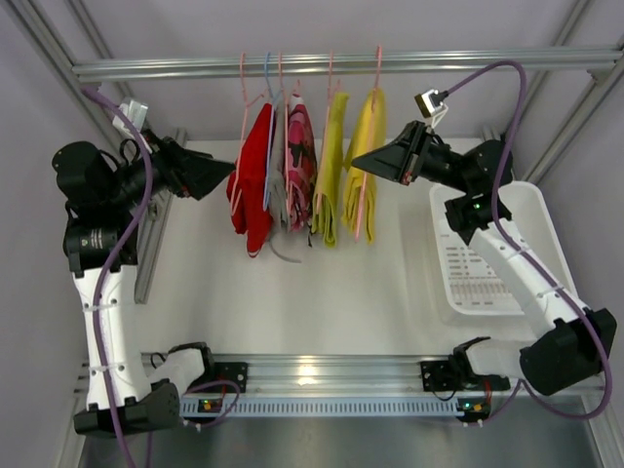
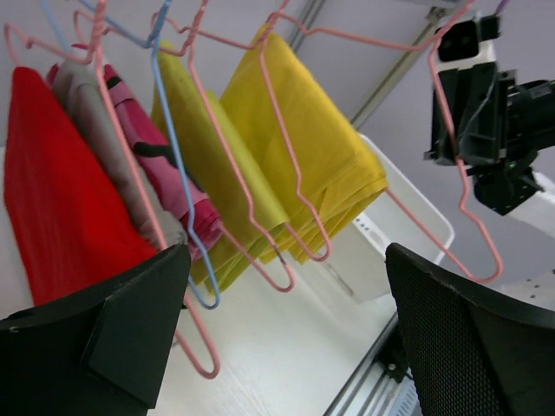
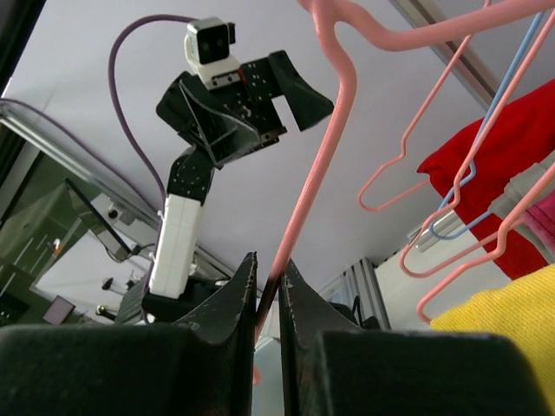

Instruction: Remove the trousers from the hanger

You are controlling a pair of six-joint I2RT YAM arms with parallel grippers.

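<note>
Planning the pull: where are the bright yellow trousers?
Top view: the bright yellow trousers hang rightmost on the rail, beside the yellow-green trousers, where the right gripper pinches a pink hanger.

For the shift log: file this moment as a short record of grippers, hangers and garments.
left gripper: open, holding nothing, beside the red garment
right gripper: shut on the pink hanger
bright yellow trousers: draped on that hanger, hung from the rail
yellow-green trousers: hanging beside them, untouched
pink patterned garment: between red garment and yellow-green trousers
white basket: on the table, right side
</note>
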